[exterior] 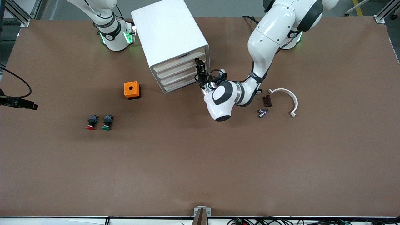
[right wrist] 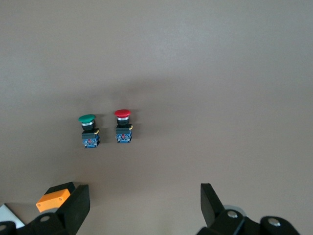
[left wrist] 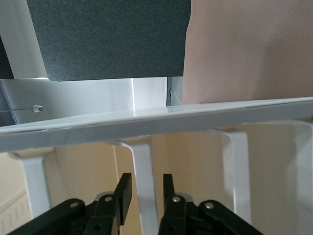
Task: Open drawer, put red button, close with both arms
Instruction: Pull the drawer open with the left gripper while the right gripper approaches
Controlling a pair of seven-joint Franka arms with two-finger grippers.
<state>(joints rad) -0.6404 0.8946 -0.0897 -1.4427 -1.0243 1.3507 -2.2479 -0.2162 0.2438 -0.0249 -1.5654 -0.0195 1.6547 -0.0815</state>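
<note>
**Front view: left gripper at the cabinet's drawer fronts, buttons untouched on the mat**

Nearest the front camera, the red button (exterior: pixel 91 122) lies on its side on the matte brown table (exterior: pixel 187 162), its round glossy cap toward the camera, just beside the same-shaped green button (exterior: pixel 107 122). Farther off sits the orange box (exterior: pixel 132 90), blocky with a round hole on top. Toward the left arm's end lie a small metal fitting (exterior: pixel 262 112), a dark brown block (exterior: pixel 267 101) and a curved white plastic clip (exterior: pixel 287 99). The left gripper (exterior: pixel 200 69) is at the smooth white rounded cabinet (exterior: pixel 168 37), its fingers (left wrist: pixel 122 193) slightly apart around a white handle rib (left wrist: pixel 143 181) of a drawer (exterior: pixel 178 65). The right gripper (right wrist: pixel 142 200) hangs spread wide above the buttons.
</note>
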